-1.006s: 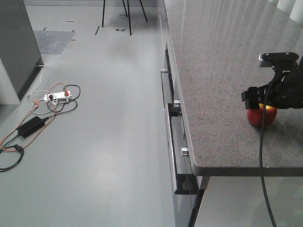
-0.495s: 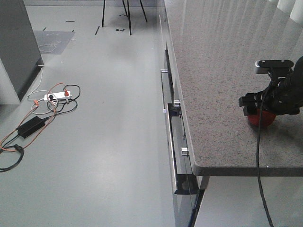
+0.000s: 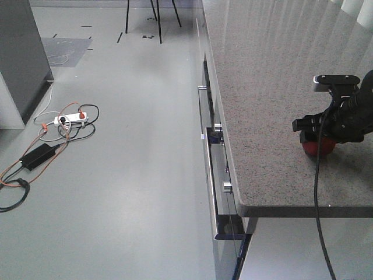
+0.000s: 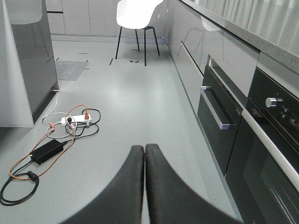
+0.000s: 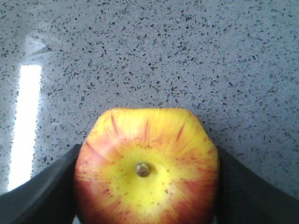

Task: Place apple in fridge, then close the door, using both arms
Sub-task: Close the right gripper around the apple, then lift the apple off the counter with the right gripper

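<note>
Right wrist-mounted view: the right pincer point(image 5: 147, 196) is closed on the apple point(image 5: 145, 154), which is held between its fingers point(image 5: 42, 196), stem pointed up at the wrist, on the speckled counter point(image 5: 187, 56) below. The left pincer point(image 4: 144, 161) is pressed shut, empty, and is judged the farther one.

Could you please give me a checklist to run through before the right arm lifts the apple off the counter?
1. Apple centred between the right tool fingers: ok.
2. Fingers pressing firmly on the apple: cannot tell; its bulge hides the contact.
3. Apple resting on the counter: ok.
4. Left tool shut, empty and away from the counter: ok.
5. Floor free for driving: not ok; cables and a power strip lie there.
</note>
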You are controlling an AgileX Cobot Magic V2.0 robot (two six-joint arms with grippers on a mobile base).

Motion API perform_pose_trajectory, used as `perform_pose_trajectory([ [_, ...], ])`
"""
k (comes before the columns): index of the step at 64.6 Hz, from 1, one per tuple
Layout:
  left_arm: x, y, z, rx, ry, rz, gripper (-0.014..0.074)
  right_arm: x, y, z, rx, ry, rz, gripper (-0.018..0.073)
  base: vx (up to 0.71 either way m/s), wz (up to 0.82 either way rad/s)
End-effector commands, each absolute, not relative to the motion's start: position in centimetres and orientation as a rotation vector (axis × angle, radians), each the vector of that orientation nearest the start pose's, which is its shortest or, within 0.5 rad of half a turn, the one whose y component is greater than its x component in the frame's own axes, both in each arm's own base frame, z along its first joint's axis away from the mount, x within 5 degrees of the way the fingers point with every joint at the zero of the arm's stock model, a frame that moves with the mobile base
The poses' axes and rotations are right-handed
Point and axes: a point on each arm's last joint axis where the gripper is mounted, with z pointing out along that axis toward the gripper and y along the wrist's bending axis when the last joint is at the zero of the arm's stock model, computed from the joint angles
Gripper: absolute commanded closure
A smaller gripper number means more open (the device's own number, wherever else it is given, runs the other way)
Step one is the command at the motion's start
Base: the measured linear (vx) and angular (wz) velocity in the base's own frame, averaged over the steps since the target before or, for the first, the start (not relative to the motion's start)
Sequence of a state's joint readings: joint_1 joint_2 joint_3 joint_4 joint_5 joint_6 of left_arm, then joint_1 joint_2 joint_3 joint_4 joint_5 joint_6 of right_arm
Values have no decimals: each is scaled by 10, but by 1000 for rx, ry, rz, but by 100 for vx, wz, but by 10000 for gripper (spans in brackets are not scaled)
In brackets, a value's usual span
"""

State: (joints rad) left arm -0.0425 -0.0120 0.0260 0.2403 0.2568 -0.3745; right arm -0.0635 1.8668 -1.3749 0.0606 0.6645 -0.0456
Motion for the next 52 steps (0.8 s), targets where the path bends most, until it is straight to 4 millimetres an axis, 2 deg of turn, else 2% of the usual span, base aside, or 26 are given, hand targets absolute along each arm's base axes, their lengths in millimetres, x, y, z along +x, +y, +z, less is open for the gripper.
perform_pose_trajectory([
  [1, 56, 2, 182, -114, 1689, -104, 601, 399, -23, 262, 33, 2510, 14, 374, 0, 0],
  [15, 56, 2, 182, -114, 1689, -104, 601, 380, -21, 311, 3, 2383, -2, 372, 0, 0],
  [29, 56, 2, 182, -114, 1689, -104, 601, 341, -16, 360, 12, 2251, 28, 372, 0, 0],
  [38, 56, 2, 182, -114, 1689, -104, 601, 307, -12, 375, 16, 2182, 64, 372, 0, 0],
  [52, 56, 2, 182, -114, 1689, -104, 601, 250, -8, 376, 14, 2135, 57, 372, 0, 0],
])
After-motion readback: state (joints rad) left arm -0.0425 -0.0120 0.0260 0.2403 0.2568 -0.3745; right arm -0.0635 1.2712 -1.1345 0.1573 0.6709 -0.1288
